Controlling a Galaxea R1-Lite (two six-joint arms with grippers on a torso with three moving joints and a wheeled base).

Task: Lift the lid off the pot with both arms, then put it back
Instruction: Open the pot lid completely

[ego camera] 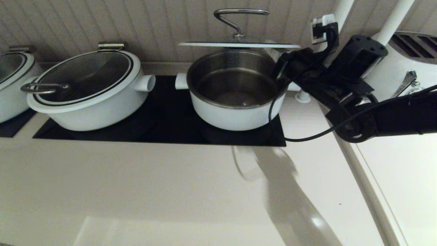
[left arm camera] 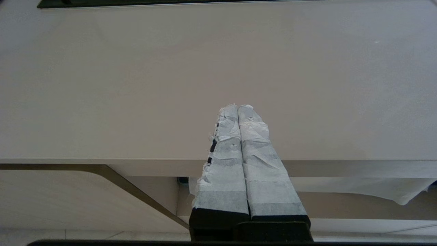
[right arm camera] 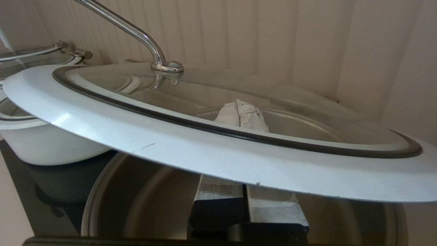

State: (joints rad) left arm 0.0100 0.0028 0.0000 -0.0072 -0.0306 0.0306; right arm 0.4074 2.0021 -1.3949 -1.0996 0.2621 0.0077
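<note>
The lid (ego camera: 239, 44), glass with a broad white rim and a steel bar handle (ego camera: 239, 13), hangs level above the open pot (ego camera: 235, 116). My right arm (ego camera: 307, 73) reaches in from the right under the lid's right edge. In the right wrist view the lid's rim (right arm camera: 205, 150) lies across my right gripper (right arm camera: 239, 105), whose taped fingers are pressed together beneath the glass, over the pot's steel inside (right arm camera: 136, 198). My left gripper (left arm camera: 238, 107) is shut and empty over the counter's front edge (left arm camera: 102, 160), out of the head view.
A wider white pot (ego camera: 88, 106) with a loop-handled lid (ego camera: 44, 88) stands left on the black cooktop (ego camera: 164, 112). Another pot (ego camera: 10, 92) is at the far left. A loose black cable (ego camera: 300, 138) hangs by the pot. A white appliance (ego camera: 406, 65) stands at the right.
</note>
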